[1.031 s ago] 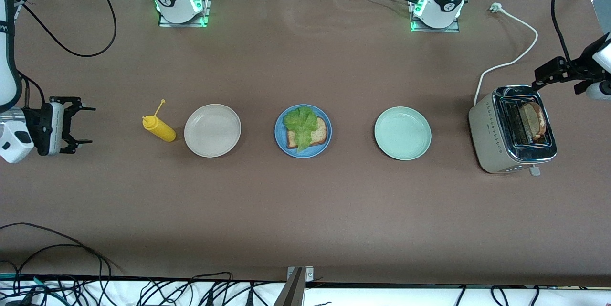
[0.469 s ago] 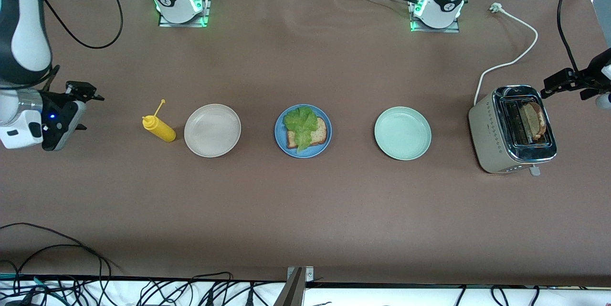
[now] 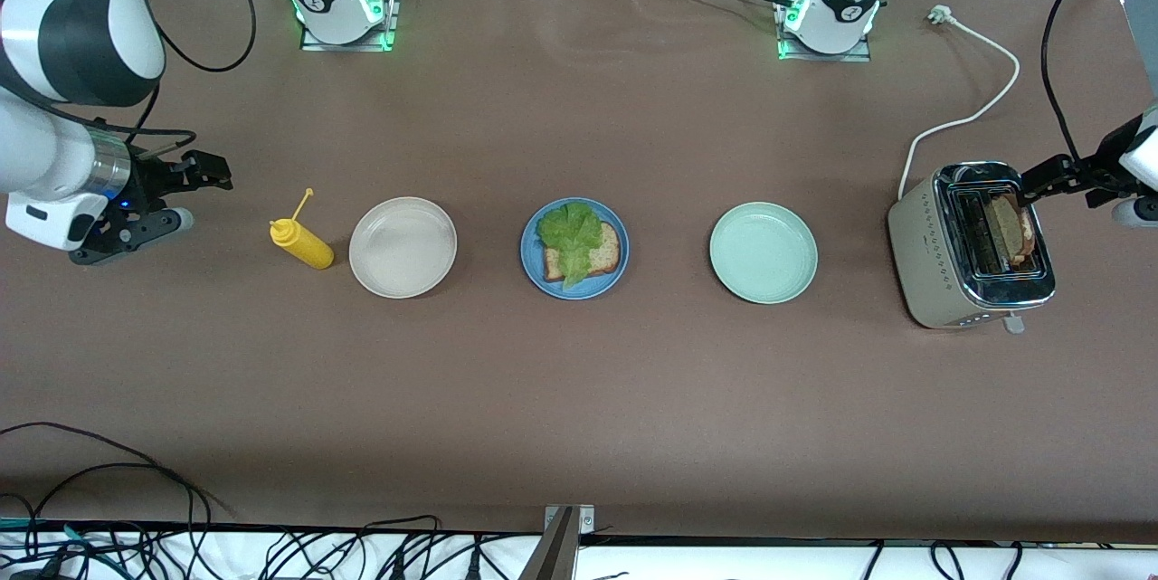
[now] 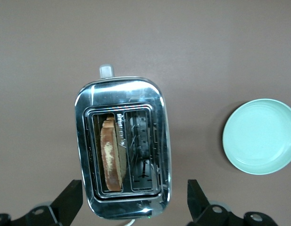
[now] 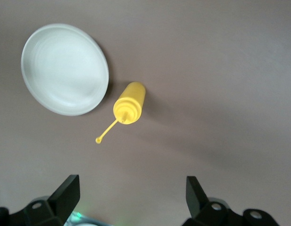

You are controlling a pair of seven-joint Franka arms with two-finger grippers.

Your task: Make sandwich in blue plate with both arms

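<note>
Left tool (image 4: 131, 202) agape over one toaster (image 3: 968, 245); right tool (image 5: 131, 200) agape; three plates.

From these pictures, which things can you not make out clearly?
- Bread slice on the blue plate, front view: the lettuce leaf covers much of it.
- Toast in the toaster, left wrist view: its lower part sits hidden in the slot.
- Left gripper, front view: its arm is cut off by the picture's edge.
- Right gripper: open, nothing held.

High front view; downward-facing wrist cameras
</note>
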